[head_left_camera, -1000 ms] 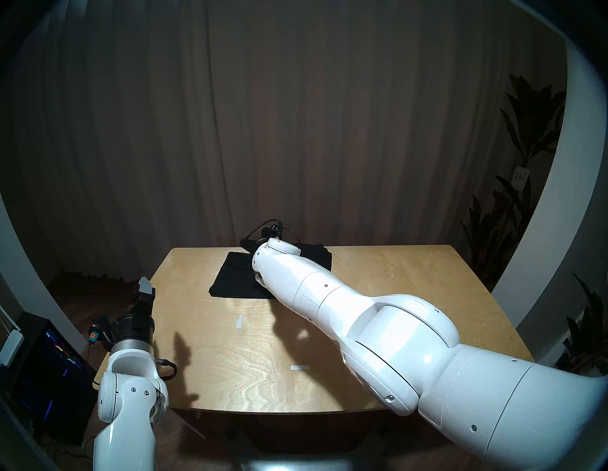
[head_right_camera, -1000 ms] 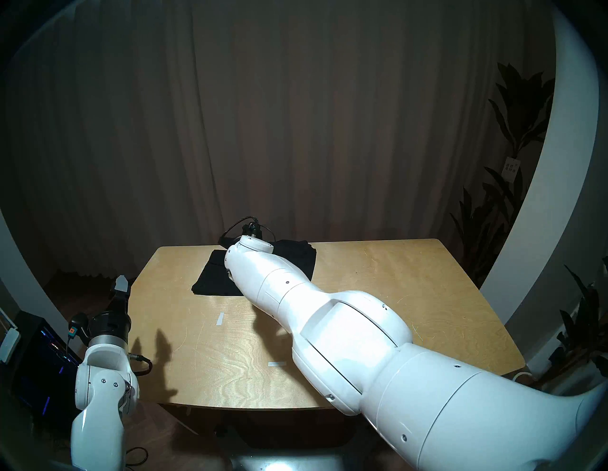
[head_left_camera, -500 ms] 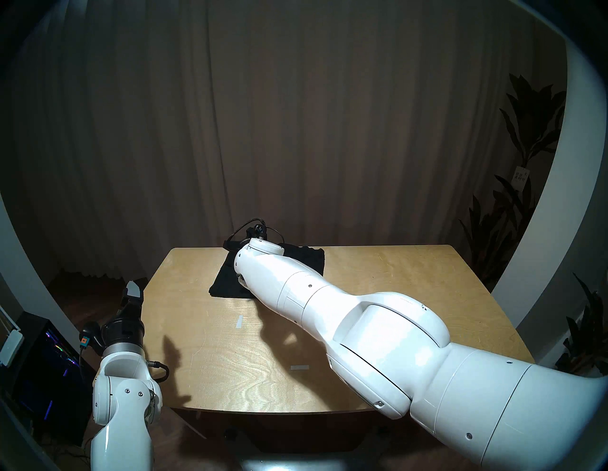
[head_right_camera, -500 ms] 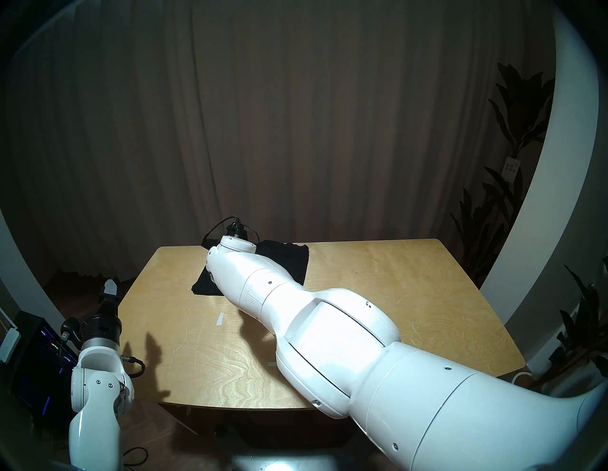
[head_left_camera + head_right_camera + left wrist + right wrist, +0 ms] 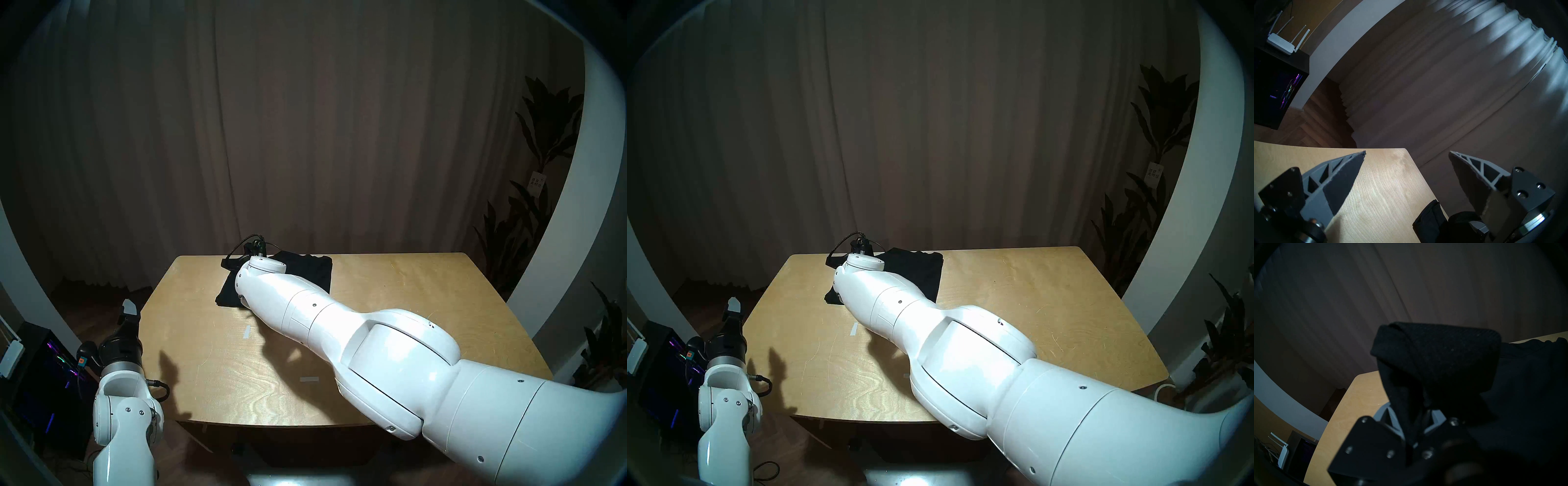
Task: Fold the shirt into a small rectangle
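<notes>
Two grippers: right gripper [image 5: 1417, 414] clenched on black shirt [image 5: 312, 275] fold near wooden table [image 5: 424, 305] far edge; left gripper [image 5: 1407, 153] spread wide, empty, beside left edge.

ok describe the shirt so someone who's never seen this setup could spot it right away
Start at the wooden table in front of the curtain and look to its far edge, left of centre. The shirt lies there as a flat black folded cloth, one edge pinched in the right gripper. It is the only fabric on the table; the two pale tape strips nearby are far smaller.
</notes>
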{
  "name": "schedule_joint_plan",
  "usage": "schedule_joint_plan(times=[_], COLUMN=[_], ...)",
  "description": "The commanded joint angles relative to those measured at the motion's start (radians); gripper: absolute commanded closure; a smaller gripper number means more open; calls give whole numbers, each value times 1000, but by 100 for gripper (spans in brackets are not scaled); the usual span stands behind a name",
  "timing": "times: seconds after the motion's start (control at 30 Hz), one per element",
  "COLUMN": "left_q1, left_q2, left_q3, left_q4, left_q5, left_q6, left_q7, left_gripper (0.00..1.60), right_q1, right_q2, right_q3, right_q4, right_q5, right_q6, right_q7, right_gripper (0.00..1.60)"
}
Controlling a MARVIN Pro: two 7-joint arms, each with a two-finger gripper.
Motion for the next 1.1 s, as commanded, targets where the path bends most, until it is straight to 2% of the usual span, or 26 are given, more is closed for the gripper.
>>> schedule_joint_plan(times=[0.0,0.43,0.47,0.5,0.53,1.07], left_q1=[0,17,19,20,22,29], left_q2=[-4,-27,-28,-30,-34,-55], left_q3=[-9,-26,-28,-30,-33,-39], left_q4=[-24,-25,-26,-26,-27,-38], left_q5=[4,6,6,6,7,11], left_q6=[-13,-25,-26,-27,-29,-40], left_q7=[-2,-1,-1,-1,-1,-6], left_gripper=[0,0,0,0,0,0], right_q1=[1,-18,-19,-20,-21,-5], right_q2=[-16,-16,-16,-16,-16,-16], right_q3=[-29,-93,-100,-104,-113,-163], right_q4=[-21,-35,-36,-38,-40,-61], right_q5=[4,22,22,24,27,53], right_q6=[0,3,5,4,4,3], right_q7=[16,31,31,32,33,54], right_gripper=[160,157,140,57,0,0])
